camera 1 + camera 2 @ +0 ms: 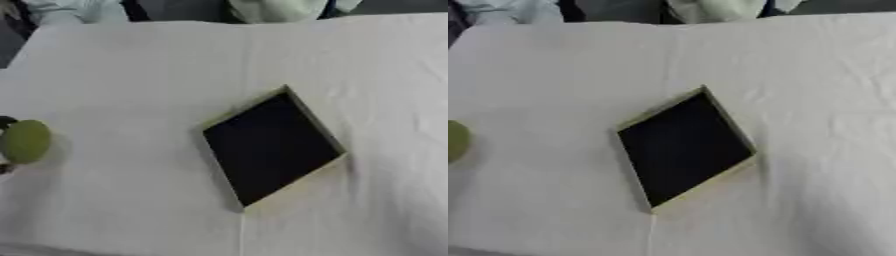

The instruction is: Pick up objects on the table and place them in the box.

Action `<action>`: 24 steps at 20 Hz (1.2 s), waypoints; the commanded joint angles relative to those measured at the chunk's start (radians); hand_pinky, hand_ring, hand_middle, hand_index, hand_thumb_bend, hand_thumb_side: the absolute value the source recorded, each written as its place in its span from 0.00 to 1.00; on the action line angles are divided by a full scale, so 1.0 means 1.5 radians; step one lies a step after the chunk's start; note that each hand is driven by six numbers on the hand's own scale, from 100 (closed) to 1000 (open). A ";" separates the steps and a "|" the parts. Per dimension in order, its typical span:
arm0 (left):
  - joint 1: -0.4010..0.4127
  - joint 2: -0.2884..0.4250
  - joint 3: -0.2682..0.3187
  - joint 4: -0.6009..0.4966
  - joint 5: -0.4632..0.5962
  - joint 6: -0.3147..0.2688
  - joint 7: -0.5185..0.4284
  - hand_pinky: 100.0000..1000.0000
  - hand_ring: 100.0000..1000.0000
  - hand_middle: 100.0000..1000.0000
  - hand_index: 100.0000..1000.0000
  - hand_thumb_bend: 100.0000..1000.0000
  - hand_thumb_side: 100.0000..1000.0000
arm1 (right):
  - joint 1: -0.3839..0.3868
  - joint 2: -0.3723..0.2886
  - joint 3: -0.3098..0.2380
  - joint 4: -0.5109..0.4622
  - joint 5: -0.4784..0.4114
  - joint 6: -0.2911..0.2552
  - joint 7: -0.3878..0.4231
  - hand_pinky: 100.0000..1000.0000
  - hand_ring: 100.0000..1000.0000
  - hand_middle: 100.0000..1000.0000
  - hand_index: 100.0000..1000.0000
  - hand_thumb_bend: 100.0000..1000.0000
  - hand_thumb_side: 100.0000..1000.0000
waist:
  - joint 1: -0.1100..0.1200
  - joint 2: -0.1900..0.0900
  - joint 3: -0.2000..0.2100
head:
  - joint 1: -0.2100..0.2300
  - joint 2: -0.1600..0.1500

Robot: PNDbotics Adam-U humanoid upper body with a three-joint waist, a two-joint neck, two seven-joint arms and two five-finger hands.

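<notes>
- Box lay turned askew mid-table, its dark inside showing.
- Green round object sat at the left edge, well apart from the box.
- Dark bits of a hand touched it; grip could not be told.

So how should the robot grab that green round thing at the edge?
Probably around its wide middle, coming from the left, the side it lies on. The green round thing looks smooth with no handle, so fingers must wrap its sides. My left gripper is already at its left edge.
</notes>
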 commanded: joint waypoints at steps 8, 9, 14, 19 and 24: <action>-0.053 -0.013 0.007 0.012 -0.006 0.033 -0.006 0.72 0.73 0.64 0.88 0.27 0.20 | -0.004 -0.007 0.001 -0.014 -0.005 0.001 0.011 0.69 0.80 0.65 0.87 0.00 0.51 | -0.001 -0.010 -0.002 | 0.008 -0.002; -0.057 -0.015 0.007 0.013 -0.012 0.040 0.004 0.70 0.70 0.61 0.87 0.25 0.15 | -0.004 -0.007 0.001 -0.014 -0.005 0.002 0.011 0.69 0.80 0.65 0.87 0.00 0.51 | -0.001 -0.010 -0.002 | 0.009 -0.002; -0.076 -0.029 0.003 0.020 -0.040 0.060 0.071 0.54 0.55 0.48 0.70 0.17 0.00 | -0.004 -0.006 0.001 -0.014 -0.005 0.002 0.014 0.69 0.80 0.65 0.87 0.00 0.51 | -0.002 -0.010 -0.004 | 0.011 -0.001; -0.079 -0.040 0.005 0.021 -0.022 0.052 0.129 0.44 0.47 0.39 0.57 0.00 0.01 | -0.005 -0.005 0.001 -0.014 -0.006 0.004 0.015 0.69 0.80 0.65 0.87 0.00 0.51 | -0.001 -0.010 -0.004 | 0.011 0.001; -0.070 -0.030 0.024 -0.009 0.042 0.037 0.099 0.42 0.46 0.39 0.56 0.00 0.06 | -0.004 -0.006 0.001 -0.014 -0.005 0.004 0.016 0.69 0.80 0.65 0.87 0.00 0.51 | 0.000 -0.010 -0.003 | 0.011 0.002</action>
